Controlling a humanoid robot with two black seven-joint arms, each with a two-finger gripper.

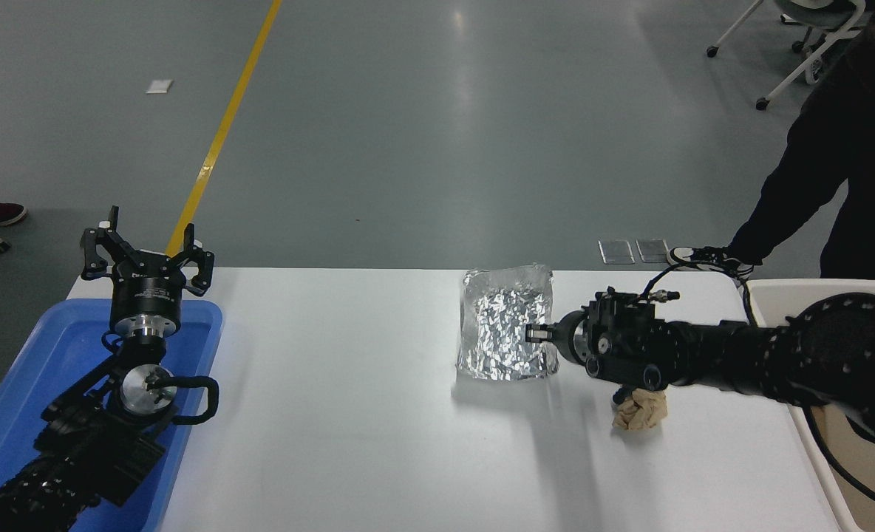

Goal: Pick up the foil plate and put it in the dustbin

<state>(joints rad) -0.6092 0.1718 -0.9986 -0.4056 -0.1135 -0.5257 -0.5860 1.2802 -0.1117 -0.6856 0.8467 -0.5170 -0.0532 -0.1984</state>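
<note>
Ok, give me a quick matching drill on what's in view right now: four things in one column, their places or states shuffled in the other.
Things:
1. foil plate
2. dustbin
3. brown paper ball
4. left end effector

Places or states:
A. over the blue tray, fingers spread
B. table's right edge
C. held at its right rim by the right end effector
D. on the table under the right arm

Pairs: 1-C, 2-B, 3-D, 4-A

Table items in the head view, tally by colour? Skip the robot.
Silver: 1, the foil plate, pinched at its right rim by the right hand
Blue: 1, the plastic tray under the parked left hand
Brown: 1, the crumpled paper ball
Cream: 1, the dustbin at the table's right end
Total: 4
</note>
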